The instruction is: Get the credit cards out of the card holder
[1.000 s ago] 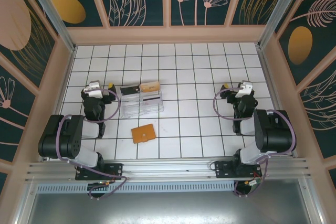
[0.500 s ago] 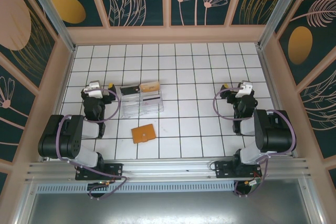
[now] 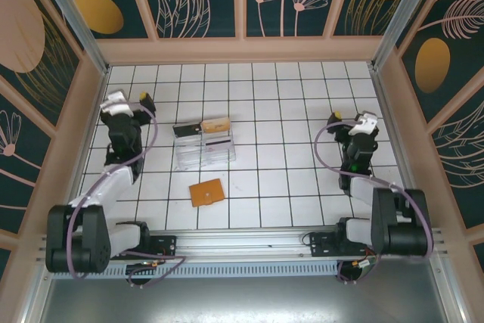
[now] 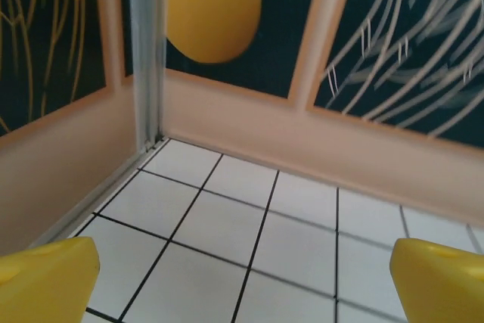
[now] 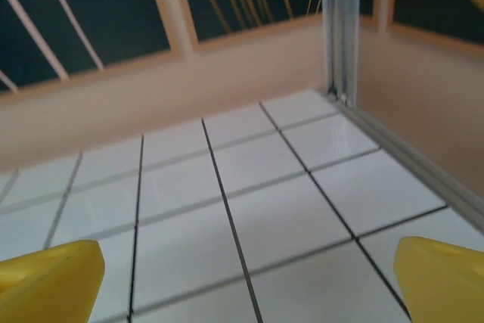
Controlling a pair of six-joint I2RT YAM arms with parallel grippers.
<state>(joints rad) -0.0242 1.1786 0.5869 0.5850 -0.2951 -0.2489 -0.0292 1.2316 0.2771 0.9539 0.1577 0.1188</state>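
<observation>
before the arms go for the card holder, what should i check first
1. Left claw open: ok, its yellow tips stand wide apart.
2. Right claw open: ok, also wide, with nothing between the tips.
3. Card holder free to grasp: ok, it lies flat on the table with nothing on top of it.
4. Claws aimed at the card holder: not ok, each wrist view looks toward a far corner of the table.
5. Cards reachable: cannot tell, since the holder's orange-brown outer face is up.
6. Clear tray out of the way: ok, it sits apart, beyond the holder.
</observation>
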